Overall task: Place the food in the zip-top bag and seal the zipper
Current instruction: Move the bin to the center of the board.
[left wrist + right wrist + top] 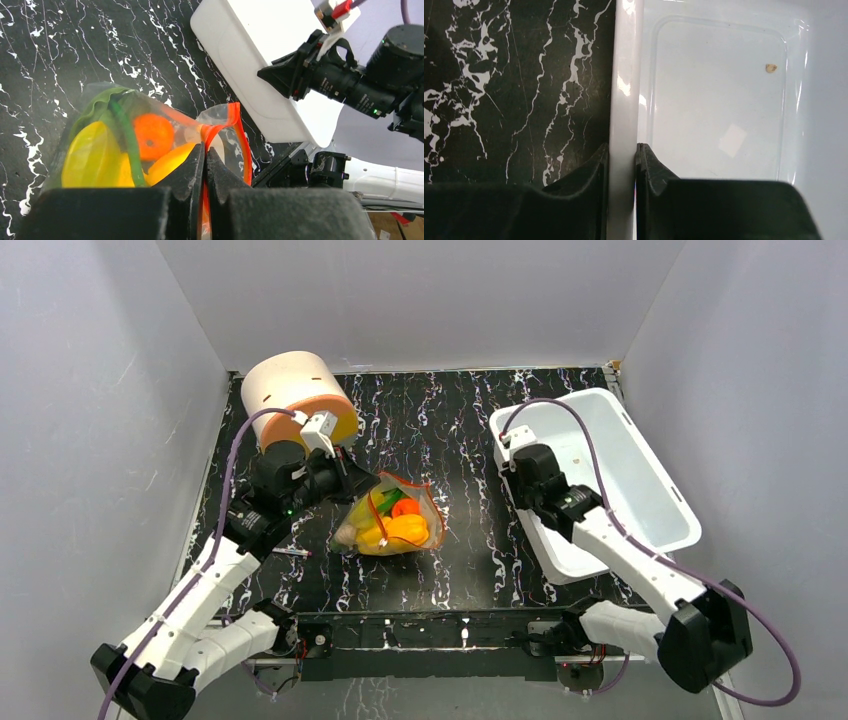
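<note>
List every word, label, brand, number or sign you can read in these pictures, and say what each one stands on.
No text can be read in any view.
The zip-top bag is clear plastic with no print.
The zipper is a plain red-orange strip with no lettering.
The white tub has a pale square patch on its floor; it looks blank, with no marks that can be made out.
</note>
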`<action>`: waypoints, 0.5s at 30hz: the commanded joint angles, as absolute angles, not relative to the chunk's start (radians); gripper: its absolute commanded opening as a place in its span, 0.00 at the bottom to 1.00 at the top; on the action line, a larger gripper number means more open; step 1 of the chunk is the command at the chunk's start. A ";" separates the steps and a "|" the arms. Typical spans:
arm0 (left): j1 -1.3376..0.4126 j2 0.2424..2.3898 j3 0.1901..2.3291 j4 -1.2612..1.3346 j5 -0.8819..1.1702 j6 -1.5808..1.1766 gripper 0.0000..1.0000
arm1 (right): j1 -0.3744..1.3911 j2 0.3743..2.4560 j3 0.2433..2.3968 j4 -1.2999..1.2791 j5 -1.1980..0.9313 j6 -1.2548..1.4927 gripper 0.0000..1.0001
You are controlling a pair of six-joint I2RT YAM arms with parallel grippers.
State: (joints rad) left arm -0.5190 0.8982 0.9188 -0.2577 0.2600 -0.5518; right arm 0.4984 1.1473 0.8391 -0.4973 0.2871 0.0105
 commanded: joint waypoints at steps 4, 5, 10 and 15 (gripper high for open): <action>-0.520 0.813 0.933 -0.199 0.198 -0.574 0.00 | 0.505 0.843 0.587 -0.121 0.171 -0.322 0.00; -0.519 0.814 0.944 -0.208 0.174 -0.563 0.00 | 0.505 0.808 0.550 -0.085 0.153 -0.380 0.00; -0.521 0.827 0.991 -0.280 0.102 -0.541 0.00 | 0.506 0.811 0.567 -0.219 0.006 -0.639 0.00; -0.521 0.792 0.989 -0.304 0.025 -0.524 0.00 | 0.506 0.820 0.604 -0.449 -0.155 -0.938 0.00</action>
